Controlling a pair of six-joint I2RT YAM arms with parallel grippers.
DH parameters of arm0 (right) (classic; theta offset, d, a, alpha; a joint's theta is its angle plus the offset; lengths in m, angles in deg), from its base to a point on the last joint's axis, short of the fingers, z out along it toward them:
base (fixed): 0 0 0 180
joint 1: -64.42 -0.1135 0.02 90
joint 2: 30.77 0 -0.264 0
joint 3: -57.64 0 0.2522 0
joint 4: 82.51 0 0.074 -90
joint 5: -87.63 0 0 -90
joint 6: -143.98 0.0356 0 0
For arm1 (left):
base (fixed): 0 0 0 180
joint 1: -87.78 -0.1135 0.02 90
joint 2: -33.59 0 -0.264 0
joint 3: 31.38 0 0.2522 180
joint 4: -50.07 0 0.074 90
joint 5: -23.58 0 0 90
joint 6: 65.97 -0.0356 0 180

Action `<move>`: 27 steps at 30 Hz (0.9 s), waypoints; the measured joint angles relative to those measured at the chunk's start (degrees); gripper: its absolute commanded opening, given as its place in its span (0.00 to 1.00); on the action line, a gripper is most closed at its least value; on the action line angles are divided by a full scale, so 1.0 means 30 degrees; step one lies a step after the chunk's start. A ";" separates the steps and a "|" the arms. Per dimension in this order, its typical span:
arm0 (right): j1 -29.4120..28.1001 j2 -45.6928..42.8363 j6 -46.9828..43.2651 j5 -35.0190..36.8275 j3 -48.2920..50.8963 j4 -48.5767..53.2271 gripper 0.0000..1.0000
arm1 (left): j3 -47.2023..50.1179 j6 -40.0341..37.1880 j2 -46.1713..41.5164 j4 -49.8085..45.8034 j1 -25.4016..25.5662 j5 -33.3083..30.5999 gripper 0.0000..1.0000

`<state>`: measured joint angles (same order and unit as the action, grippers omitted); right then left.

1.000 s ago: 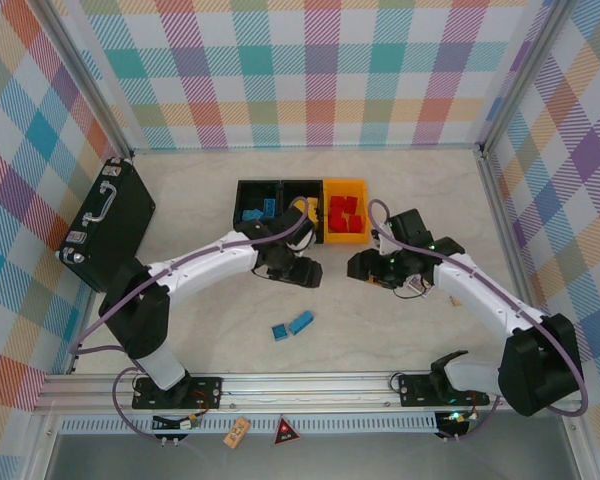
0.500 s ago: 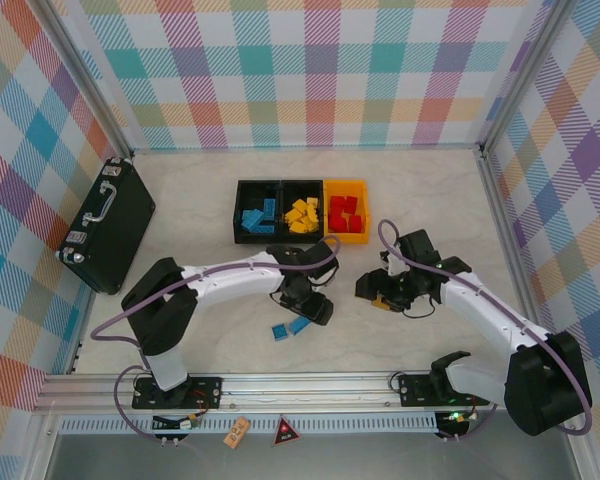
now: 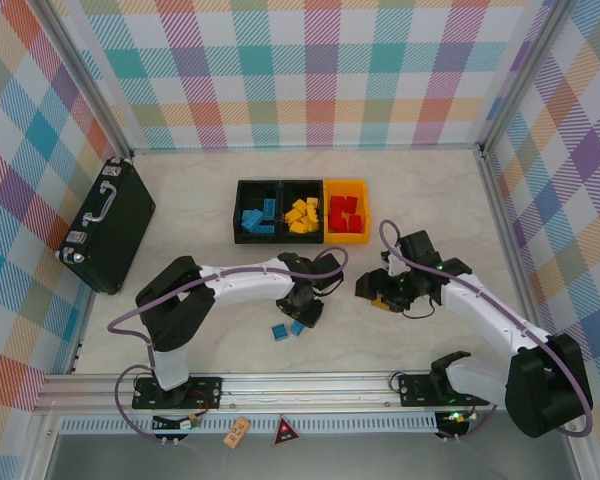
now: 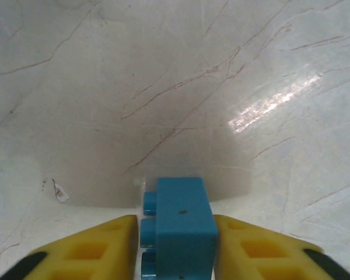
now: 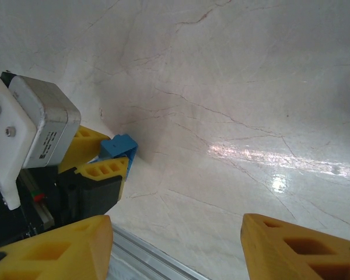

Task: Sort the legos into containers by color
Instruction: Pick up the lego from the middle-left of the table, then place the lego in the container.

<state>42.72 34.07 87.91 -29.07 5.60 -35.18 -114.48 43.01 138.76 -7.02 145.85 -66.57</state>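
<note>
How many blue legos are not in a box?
2. One blue lego is pinched in the left gripper; the other blue lego lies beside it. More may be hidden.

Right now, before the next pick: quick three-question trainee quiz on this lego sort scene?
1. True or false: the red legos lie in a black bin.
2. What sits between the fingers of the left gripper? A) red lego B) blue lego C) nothing
3. How many blue legos lie directly on the table?
Key: 1. False, they lie in the yellow-orange bin. 2. B. 3. Two: the gripped one and a loose one beside it.
</note>
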 measured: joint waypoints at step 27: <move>0.0015 0.3169 0.0058 -0.0342 -0.3803 -0.1384 0.59 | -0.3621 0.2186 -0.2127 -0.0080 -0.5909 -0.1260 0.17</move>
<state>42.77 43.58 88.09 -30.09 -5.81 -39.34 -125.35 49.56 132.38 -7.26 128.12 -70.35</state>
